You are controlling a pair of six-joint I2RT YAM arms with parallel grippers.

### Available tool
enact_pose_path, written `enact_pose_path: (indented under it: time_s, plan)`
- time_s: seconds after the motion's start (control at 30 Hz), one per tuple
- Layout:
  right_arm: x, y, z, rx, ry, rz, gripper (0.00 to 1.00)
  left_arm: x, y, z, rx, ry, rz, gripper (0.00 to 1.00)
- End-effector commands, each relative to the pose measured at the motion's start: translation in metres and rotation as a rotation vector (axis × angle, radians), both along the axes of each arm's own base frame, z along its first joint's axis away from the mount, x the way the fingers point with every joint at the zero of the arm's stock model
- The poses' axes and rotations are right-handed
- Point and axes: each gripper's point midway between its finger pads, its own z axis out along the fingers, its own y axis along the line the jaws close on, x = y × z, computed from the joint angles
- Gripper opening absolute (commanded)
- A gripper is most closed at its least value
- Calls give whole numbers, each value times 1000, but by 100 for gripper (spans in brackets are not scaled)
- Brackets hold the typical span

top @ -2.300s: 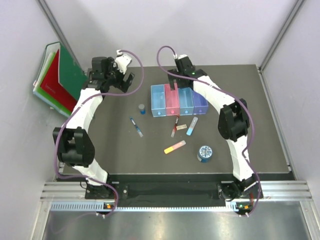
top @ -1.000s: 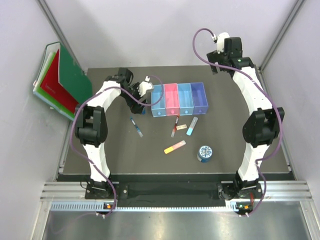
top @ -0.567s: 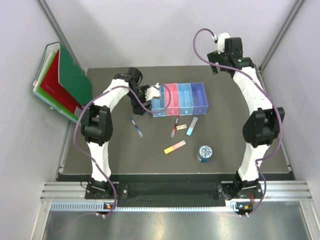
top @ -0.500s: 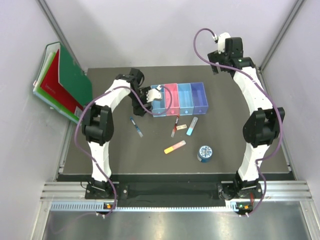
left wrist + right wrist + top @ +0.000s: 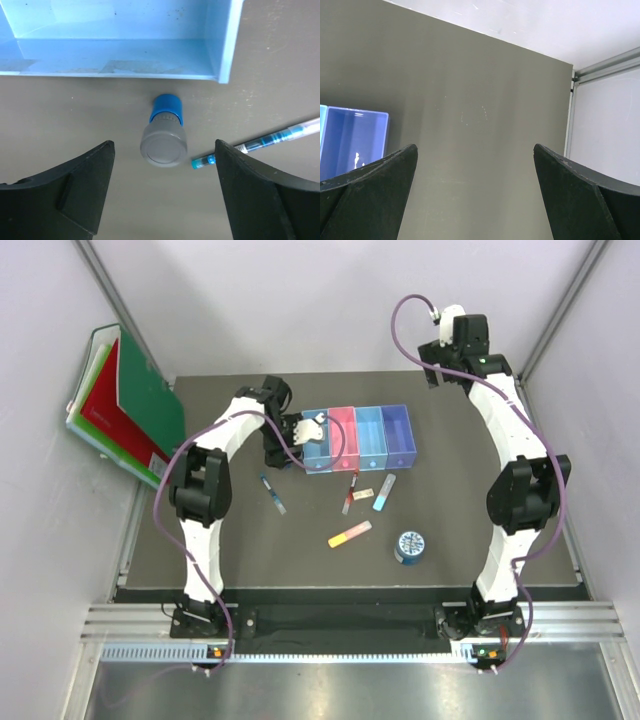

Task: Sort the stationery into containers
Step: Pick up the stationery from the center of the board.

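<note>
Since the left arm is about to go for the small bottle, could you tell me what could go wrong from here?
The grey-capped blue bottle stands close to the corner of the light-blue bin, so the open left gripper could catch that wall while descending. The tip of the blue pen lies right beside the bottle; one finger might nudge or pinch it too. The bottle is small and seems upright, so an off-centre close could tip it.

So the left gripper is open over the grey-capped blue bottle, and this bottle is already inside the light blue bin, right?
Not quite. The left gripper is open over the grey-capped blue bottle, but the bottle is on the table just outside the light blue bin, not inside it. The left wrist view shows this.
</note>
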Motion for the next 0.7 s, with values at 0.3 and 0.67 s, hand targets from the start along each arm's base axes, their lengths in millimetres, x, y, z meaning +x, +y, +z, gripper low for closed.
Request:
enact_pose_path:
  time_s: [0.3, 0.67]
  plan:
    - [-2, -2, 51, 40, -125, -8, 100, 15, -11, 7, -46, -27, -19, 74]
    - [3, 0, 48, 46, -120, -9, 99, 13, -9, 5, -33, -17, -32, 58]
